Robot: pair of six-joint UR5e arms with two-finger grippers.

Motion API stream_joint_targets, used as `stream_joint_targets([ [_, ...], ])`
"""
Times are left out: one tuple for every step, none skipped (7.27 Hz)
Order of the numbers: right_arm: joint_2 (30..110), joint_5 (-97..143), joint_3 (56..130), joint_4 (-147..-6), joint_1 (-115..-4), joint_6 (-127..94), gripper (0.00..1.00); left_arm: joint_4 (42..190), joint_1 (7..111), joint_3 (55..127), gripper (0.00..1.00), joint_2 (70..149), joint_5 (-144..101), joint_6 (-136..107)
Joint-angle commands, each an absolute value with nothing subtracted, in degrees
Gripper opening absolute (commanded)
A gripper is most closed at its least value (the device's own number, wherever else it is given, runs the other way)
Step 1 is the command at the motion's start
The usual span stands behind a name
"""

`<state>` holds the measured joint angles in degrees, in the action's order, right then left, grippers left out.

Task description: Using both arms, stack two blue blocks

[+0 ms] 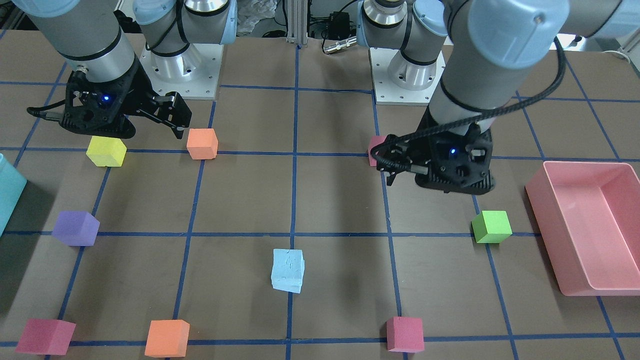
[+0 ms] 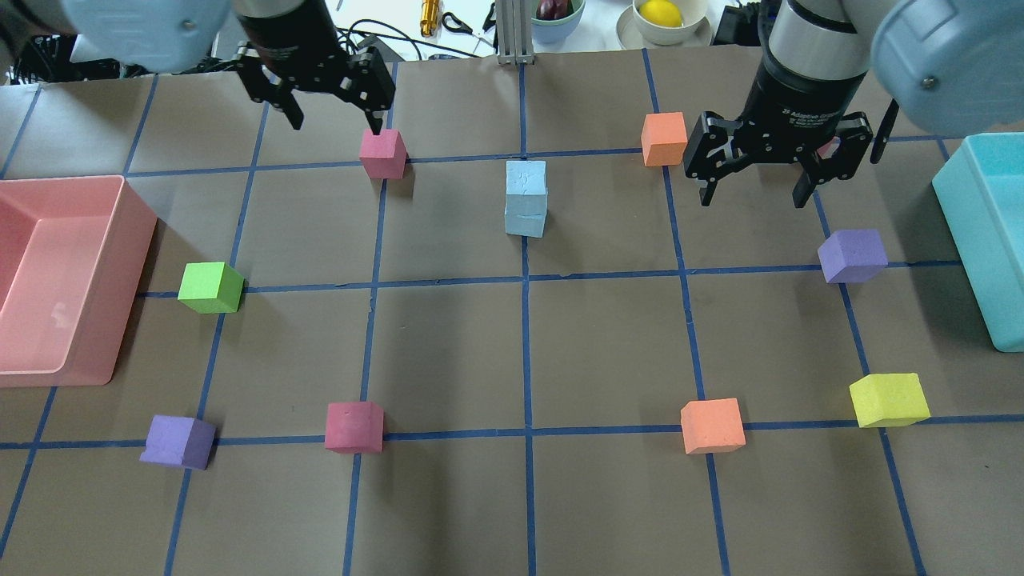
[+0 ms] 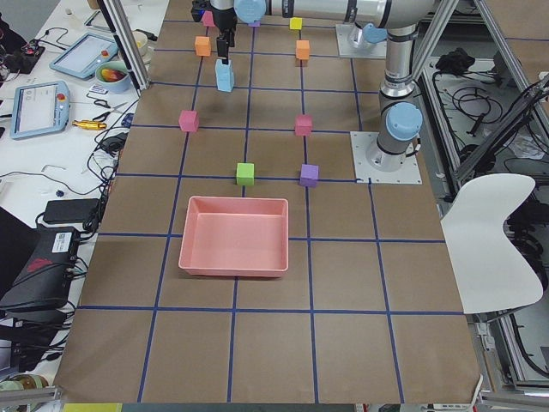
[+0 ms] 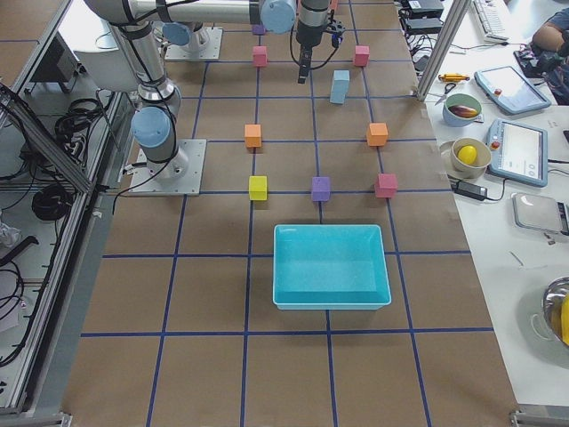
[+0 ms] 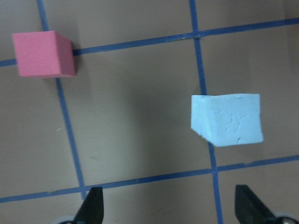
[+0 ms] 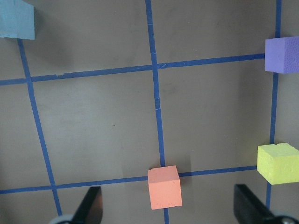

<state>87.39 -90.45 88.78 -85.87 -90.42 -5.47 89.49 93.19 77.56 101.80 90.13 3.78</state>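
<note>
Two pale blue blocks stand as one stack (image 2: 526, 198) on the centre grid line at the far side of the table. The stack also shows in the front view (image 1: 288, 270) and the left wrist view (image 5: 226, 119), and as a corner in the right wrist view (image 6: 16, 18). My left gripper (image 2: 336, 120) is open and empty, raised to the left of the stack, over bare table. My right gripper (image 2: 752, 194) is open and empty, raised to the right of the stack, beside an orange cube (image 2: 664, 138). Neither gripper touches the stack.
A pink bin (image 2: 64, 280) sits at the left edge and a teal bin (image 2: 988, 240) at the right. Green (image 2: 210, 287), purple (image 2: 853, 255), yellow (image 2: 888, 399), orange (image 2: 712, 426), pink (image 2: 354, 426) and another purple (image 2: 178, 441) cube lie scattered on the grid.
</note>
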Motion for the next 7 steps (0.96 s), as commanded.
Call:
stream_joint_targets([
  [87.5, -90.9, 88.8, -86.0, -90.4, -5.4, 1.0, 85.8, 92.0, 86.5, 1.0, 92.9, 90.1, 2.4],
  [87.5, -90.5, 88.7, -86.1, -90.4, -5.4, 1.0, 84.3, 92.2, 87.3, 1.0, 92.2, 90.1, 1.9],
  [87.5, -90.5, 88.5, -86.2, -90.4, -5.4, 1.0, 83.2, 92.1, 87.5, 1.0, 92.1, 90.1, 2.1],
  [87.5, -90.6, 88.5, -86.2, -90.4, -5.4, 1.0, 83.3, 91.8, 87.7, 1.0, 91.5, 90.3, 2.3],
  [87.6, -90.5, 88.5, -86.2, -90.4, -5.4, 1.0, 83.3, 91.1, 87.7, 1.0, 91.2, 90.2, 2.3],
  [87.6, -90.5, 88.5, -86.3, -90.4, -5.4, 1.0, 83.3, 91.1, 87.8, 1.0, 91.1, 90.2, 2.3],
  [87.6, -90.5, 88.5, -86.3, -90.4, -5.4, 1.0, 83.3, 91.1, 87.8, 1.0, 91.1, 90.2, 2.4],
])
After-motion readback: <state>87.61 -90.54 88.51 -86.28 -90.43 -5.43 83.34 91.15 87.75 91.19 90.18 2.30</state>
